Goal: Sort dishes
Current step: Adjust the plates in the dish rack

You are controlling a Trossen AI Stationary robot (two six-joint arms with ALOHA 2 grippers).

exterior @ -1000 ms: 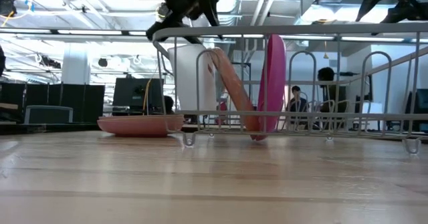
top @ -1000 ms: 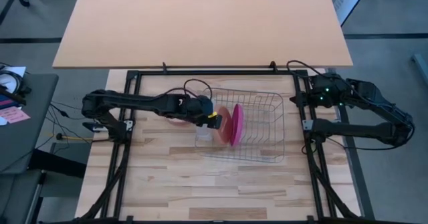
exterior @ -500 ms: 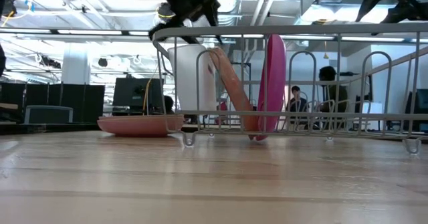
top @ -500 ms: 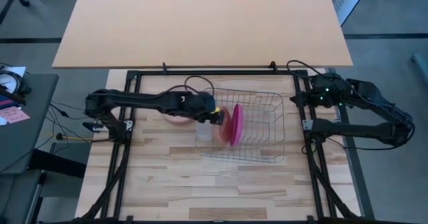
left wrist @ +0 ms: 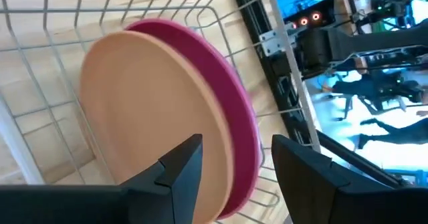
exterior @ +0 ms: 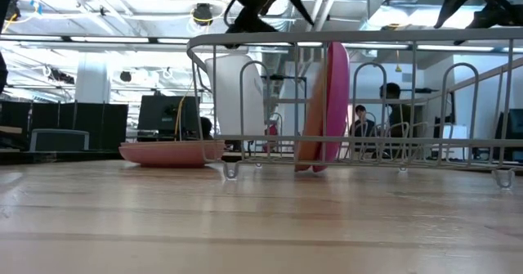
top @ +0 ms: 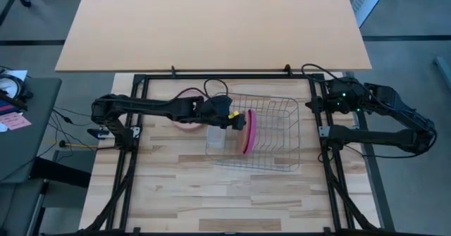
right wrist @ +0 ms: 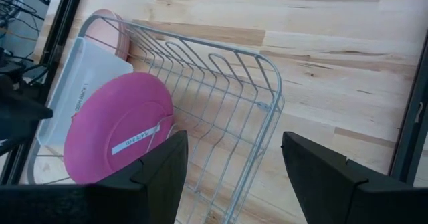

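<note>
In the wire rack (top: 282,134) an orange-tan plate (left wrist: 147,110) stands on edge, flat against a magenta plate (left wrist: 227,97). In the low view both plates (exterior: 315,102) stand on the rack's bottom wires. A pale pink plate (exterior: 170,153) lies flat on the table to the left of the rack. My left gripper (left wrist: 234,150) hangs open above the rack's left part (top: 231,116), just left of the orange-tan plate's top, touching nothing. My right gripper (right wrist: 231,144) waits open at the table's far right (top: 331,103).
A translucent white tray (right wrist: 87,83) stands upright in the rack's left end, left of the plates. The rack's right half holds nothing. A large tan tabletop (top: 211,25) lies beyond the far edge. People show in the room behind the table.
My left gripper has risen and tipped its fingers upward, drifting slightly toward the rack's far side. The orange-tan plate, which leaned with its top toward the table's left, now stands upright against the magenta plate.
</note>
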